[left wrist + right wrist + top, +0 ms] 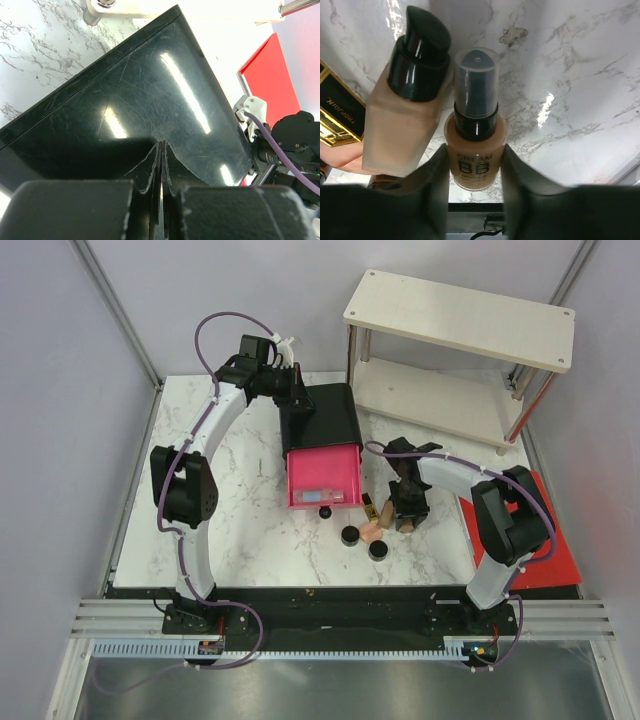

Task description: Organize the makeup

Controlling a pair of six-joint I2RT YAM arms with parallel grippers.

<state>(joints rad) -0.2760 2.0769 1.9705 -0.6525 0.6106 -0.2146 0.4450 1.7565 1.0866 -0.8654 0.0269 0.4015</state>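
Though unclear overhead | right end effector grips BB cream bottle

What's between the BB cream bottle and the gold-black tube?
A square beige, black-capped foundation bottle lies between the BB cream bottle and the gold-black tube, in the right wrist view.

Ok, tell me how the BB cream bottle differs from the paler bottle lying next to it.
The BB cream bottle wears a clear cap; the paler bottle a solid black one. The BB cream bottle is round and tan, the paler bottle flat-sided and light peach. The BB cream bottle lies between the fingers of the right gripper, the paler bottle outside them. Both lie on the marble table, caps pointing the same way.
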